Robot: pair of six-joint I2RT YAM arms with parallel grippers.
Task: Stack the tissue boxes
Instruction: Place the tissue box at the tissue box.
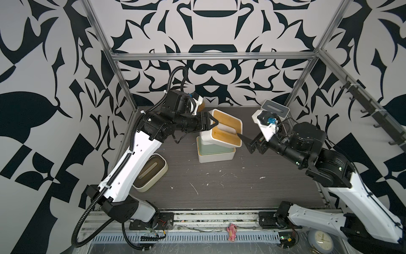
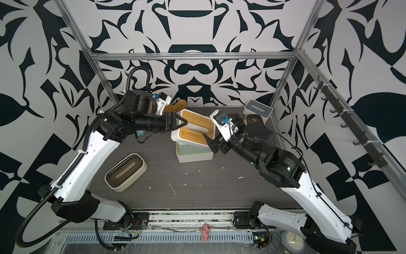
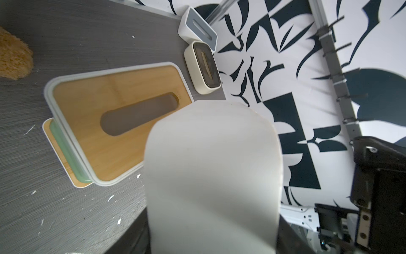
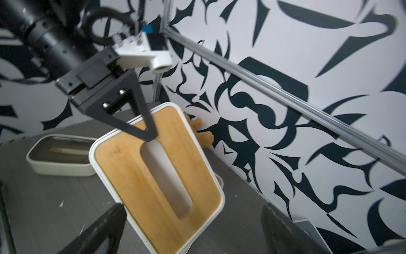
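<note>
Cream box (image 1: 153, 176) sits alone at the left, with bare table beside it. Left gripper (image 1: 214, 125) pinches the end of the bamboo-lid box (image 1: 222, 116), one finger on its lid, likely to straighten it. It is held tilted in the air over the green box (image 1: 211, 149). Right gripper (image 1: 245, 143) is wide open, just beside its edge.

Black-and-white patterned walls (image 1: 33, 66); aluminium frame (image 1: 211, 56); dark grey wood-grain tabletop (image 1: 252, 189), white-flecked.

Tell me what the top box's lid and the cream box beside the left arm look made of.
Lid of the top box: bamboo or light wood, matte, with visible grain; white body looks like smooth plastic. The cream box: probably matte plastic, rounded moulded corners; dark lid material unclear.
</note>
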